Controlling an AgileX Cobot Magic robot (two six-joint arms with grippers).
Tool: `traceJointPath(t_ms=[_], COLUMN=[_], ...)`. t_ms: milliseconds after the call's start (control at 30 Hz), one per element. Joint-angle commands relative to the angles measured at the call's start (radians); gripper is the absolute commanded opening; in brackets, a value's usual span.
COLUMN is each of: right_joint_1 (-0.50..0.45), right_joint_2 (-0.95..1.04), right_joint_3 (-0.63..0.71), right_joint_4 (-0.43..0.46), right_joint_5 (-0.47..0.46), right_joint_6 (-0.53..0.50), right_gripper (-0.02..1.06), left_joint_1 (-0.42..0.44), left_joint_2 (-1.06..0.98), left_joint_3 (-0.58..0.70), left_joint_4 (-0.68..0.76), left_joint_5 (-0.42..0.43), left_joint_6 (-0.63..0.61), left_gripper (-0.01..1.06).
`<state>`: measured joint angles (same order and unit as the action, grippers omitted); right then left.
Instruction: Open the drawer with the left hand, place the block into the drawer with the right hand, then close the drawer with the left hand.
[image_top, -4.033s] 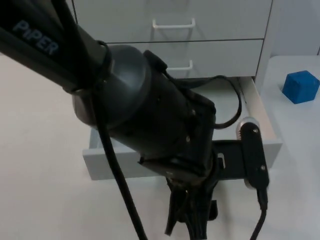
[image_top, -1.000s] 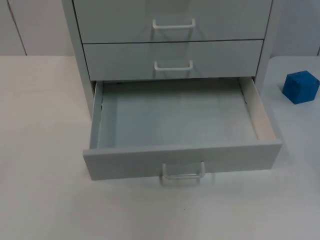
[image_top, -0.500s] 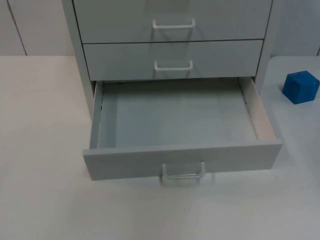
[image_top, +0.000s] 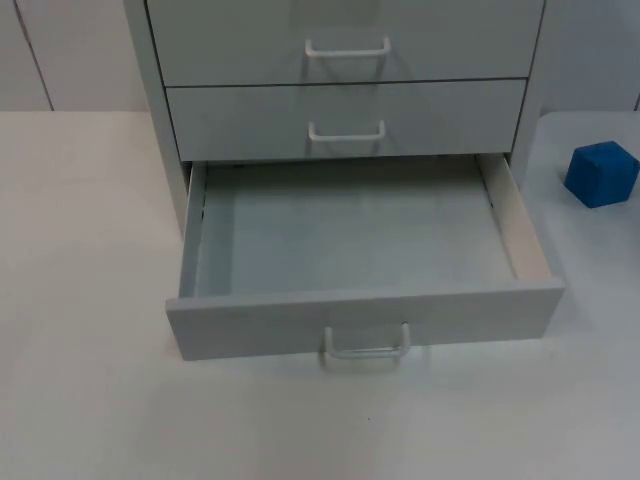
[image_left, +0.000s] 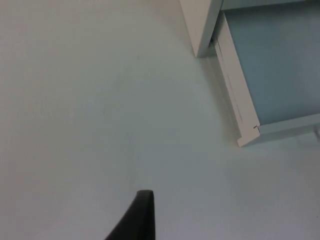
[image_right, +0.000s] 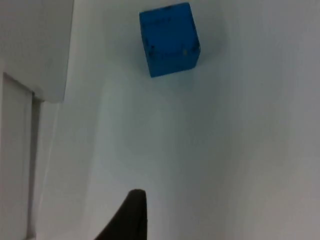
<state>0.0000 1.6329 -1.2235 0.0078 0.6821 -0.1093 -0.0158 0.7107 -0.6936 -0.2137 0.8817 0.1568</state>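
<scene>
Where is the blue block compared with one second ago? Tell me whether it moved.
No. The blue block sits at the same spot on the table, right of the cabinet, outside the open drawer.

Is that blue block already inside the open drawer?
No, the block sits on the table to the right of the cabinet, while the drawer holds nothing.

White table top (image_top: 90, 400), grey wall (image_top: 70, 50)

A bare lab-style test bench is showing: a plain white tabletop (image_top: 80, 300) carrying a small grey plastic drawer cabinet (image_top: 345, 60).
</scene>
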Motion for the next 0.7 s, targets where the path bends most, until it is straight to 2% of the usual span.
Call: traceJointPath(t_ms=[0,33,200,233,433,667], right_joint_1=[0.001,0.001,0.041,0.041,0.093,0.089], right_joint_2=[0.137,0.137,0.348,0.348,0.556,0.662], right_joint_3=[-0.126,-0.126,-0.314,-0.314,-0.516,-0.598], right_joint_4=[0.002,0.002,0.003,0.003,-0.008,-0.008], right_joint_5=[-0.016,-0.016,-0.021,-0.021,-0.042,-0.048], right_joint_6=[-0.046,-0.046,-0.11,-0.11,-0.119,-0.119], right_gripper=[1.04,1.04,1.04,1.04,1.04,1.04], left_joint_1=[0.005,0.005,0.005,0.005,0.005,0.005], left_joint_2=[-0.008,-0.008,-0.008,-0.008,-0.008,-0.008], left_joint_3=[0.002,0.002,0.002,0.002,0.002,0.002], left_joint_4=[-0.012,-0.012,-0.01,-0.01,-0.012,-0.012], left_joint_5=[-0.004,-0.004,-0.004,-0.004,-0.004,-0.004], left_joint_6=[-0.006,-0.006,-0.004,-0.004,-0.004,-0.004], left_gripper=[1.05,1.05,1.05,1.05,1.05,1.05])
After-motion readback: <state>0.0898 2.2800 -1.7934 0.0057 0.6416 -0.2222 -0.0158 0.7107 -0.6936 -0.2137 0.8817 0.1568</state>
